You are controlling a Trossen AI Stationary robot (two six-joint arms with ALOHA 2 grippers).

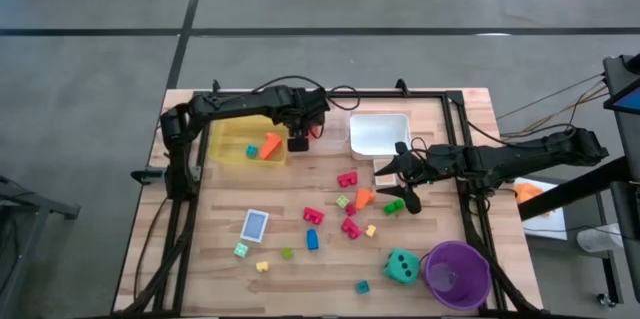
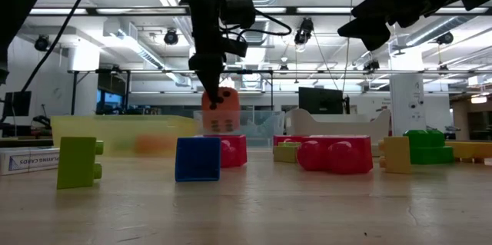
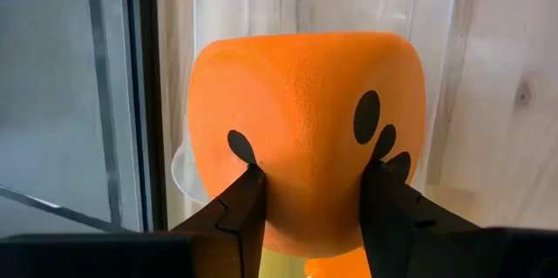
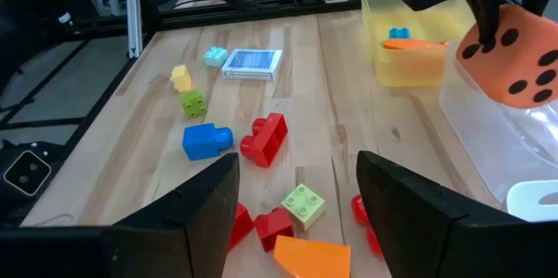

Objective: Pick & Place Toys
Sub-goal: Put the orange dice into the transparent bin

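An orange die with black dots (image 3: 305, 112) hangs in my left gripper (image 3: 309, 173), which is shut on it. In the right wrist view the die (image 4: 514, 56) is over the edge of a clear tray (image 4: 488, 139), beside the yellow tray (image 4: 410, 47). In the high view my left gripper (image 1: 298, 142) covers the die. In the low view the die (image 2: 221, 110) is above the table. My right gripper (image 1: 398, 184) stands open over loose blocks (image 1: 347, 209), nothing between its fingers. My left gripper pinches the orange die by two opposite sides (image 3: 261, 152) between its two fingers (image 3: 235, 217). The fingers come from above, pointing steeply down. The die hangs below them, tilted and clear of the table and the trays.
The yellow tray (image 1: 232, 149) holds an orange piece (image 1: 270, 146) and a blue block (image 1: 252, 150). A white tray (image 1: 378, 134) stands at the far middle. A card box (image 1: 254, 225), a teal die (image 1: 402, 267) and a purple cup (image 1: 457, 274) sit nearer the front.
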